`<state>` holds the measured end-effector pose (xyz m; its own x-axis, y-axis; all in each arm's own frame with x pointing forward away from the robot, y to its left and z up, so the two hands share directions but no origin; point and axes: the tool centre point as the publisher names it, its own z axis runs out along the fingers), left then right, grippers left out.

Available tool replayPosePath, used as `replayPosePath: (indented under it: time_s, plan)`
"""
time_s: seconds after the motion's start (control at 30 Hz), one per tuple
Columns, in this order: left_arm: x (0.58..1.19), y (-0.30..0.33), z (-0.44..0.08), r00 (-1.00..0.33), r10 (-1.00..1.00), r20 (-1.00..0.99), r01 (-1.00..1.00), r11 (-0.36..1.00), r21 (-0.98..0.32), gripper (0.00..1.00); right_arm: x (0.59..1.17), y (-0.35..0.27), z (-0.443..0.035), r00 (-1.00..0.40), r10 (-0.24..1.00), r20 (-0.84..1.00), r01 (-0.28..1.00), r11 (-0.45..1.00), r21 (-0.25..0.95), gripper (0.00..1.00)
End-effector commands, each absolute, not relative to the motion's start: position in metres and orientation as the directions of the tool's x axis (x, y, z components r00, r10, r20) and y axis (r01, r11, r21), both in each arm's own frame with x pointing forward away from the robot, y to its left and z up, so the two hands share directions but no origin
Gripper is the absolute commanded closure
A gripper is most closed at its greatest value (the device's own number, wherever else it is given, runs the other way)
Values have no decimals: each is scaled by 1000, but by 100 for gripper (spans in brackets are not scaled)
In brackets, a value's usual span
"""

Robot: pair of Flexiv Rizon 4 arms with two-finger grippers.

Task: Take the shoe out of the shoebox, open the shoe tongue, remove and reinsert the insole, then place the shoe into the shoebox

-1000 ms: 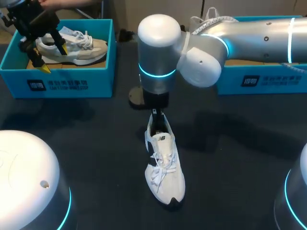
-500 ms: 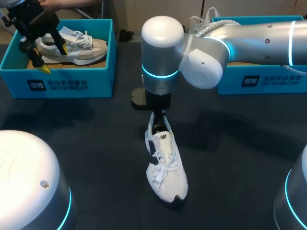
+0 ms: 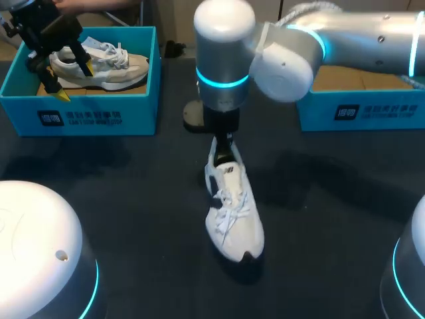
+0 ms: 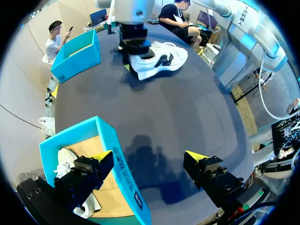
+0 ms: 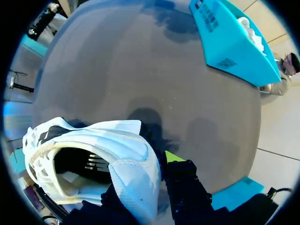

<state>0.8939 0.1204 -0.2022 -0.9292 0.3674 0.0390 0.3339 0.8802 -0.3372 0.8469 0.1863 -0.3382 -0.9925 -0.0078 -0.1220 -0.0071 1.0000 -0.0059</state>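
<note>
One step of four judged done: shoe [image 3: 234,216] out of the box at mid tabletop [image 3: 133,173], heel clamped in the right jaws, left jaws wide over the far-left shoebox [image 3: 86,116]; tongue, insole, return seemingly pending.

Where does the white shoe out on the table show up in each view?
Head view: white shoe in the centre, heel at the right gripper.
Left wrist view: white shoe far off, under the right arm.
Right wrist view: white shoe close up, heel collar in the right gripper.
Shared landmark: blue shoebox holding the other shoe.
</note>
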Motion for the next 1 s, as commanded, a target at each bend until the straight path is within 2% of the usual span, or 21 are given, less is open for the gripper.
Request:
replayPosePath:
  time_s: [0.03,0.2,0.57,0.67,1.0]
  plan:
    - [893,121,-202,-929,368,38,335,881,-334,0,845,166,-265,-987,-8,-158,-2,999,-37,100]
    - [893,121,-202,-929,368,38,335,881,-334,0,854,157,-218,-980,19,-199,27,999,-39,100]
    - [893,121,-202,-929,368,38,335,881,-334,0,854,157,-218,-980,19,-199,27,999,-39,100]
    - [893,121,-202,-929,368,38,335,881,-334,0,846,160,-231,-987,43,-153,45,999,-10,100]
    - [893,121,-202,-929,368,38,335,881,-334,0,889,75,-165,-975,36,-219,60,993,-103,100]
